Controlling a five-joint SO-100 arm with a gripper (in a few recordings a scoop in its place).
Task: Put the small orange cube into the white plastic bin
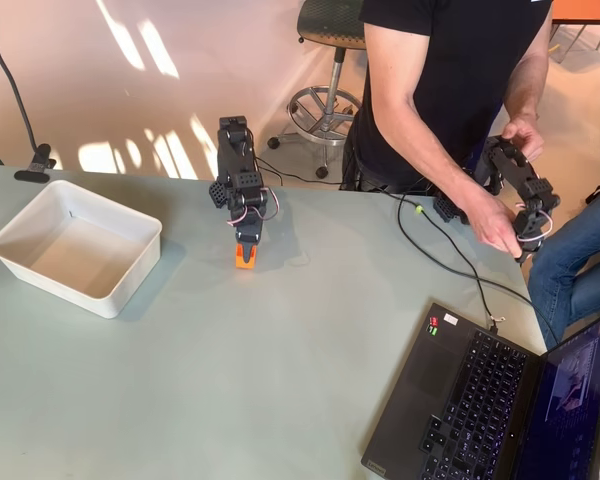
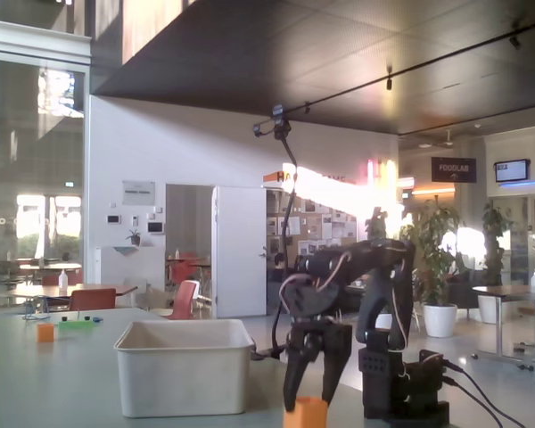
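Cube upright, square — claw pointing down, straddling it.

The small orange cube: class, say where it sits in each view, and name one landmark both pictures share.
Overhead view: the small orange cube lies on the table just left of centre, at the gripper tip.
Fixed view: at the bottom edge, right of centre, below the gripper.
Shared landmark: the white plastic bin, left of the cube in both.

- The small orange cube is cut off by the bottom edge in the fixed view
- From overhead the pincer covers the cube's top, hiding any contact
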